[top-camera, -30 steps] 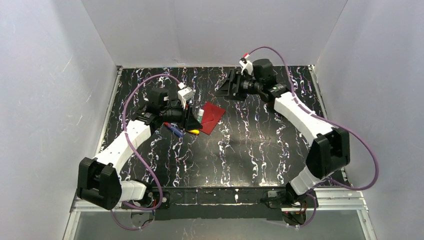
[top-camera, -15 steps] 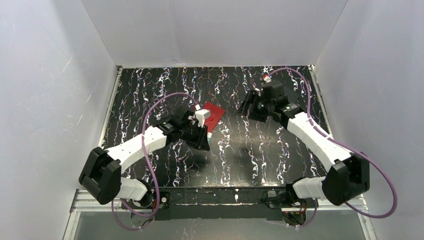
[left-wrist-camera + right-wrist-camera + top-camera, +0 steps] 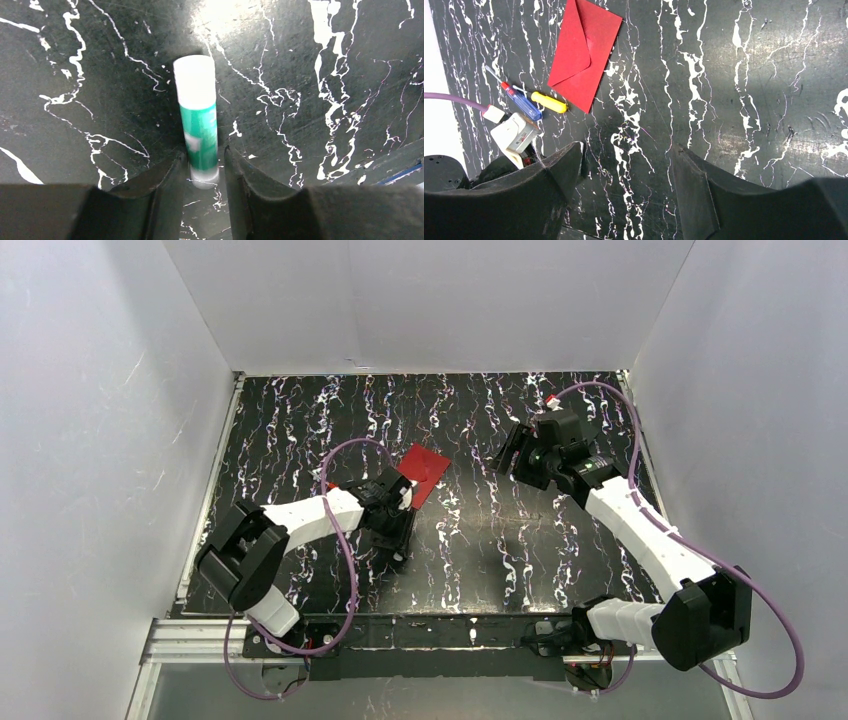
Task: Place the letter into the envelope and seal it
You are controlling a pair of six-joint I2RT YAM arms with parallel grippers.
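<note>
On the left, the left gripper (image 3: 203, 157) hangs low over the marbled table (image 3: 500, 540), its jaws flanking the base of a green glue stick (image 3: 198, 120) with its white cap on. A sliver of gap shows on one side, so I cannot tell whether the stick is pinched or loose. If loose, I'd expect the round stick to stay where it lies.

Just beyond lies the red envelope (image 3: 423, 470), flat, with its flap folded down. Two small screwdrivers (image 3: 536, 102) rest beside its corner. The letter shows in no view, so it may be inside already, and an unglued flap could spring open.

On the right, the right gripper (image 3: 626, 150) hovers with jaws wide apart and empty, well clear of the envelope.
</note>
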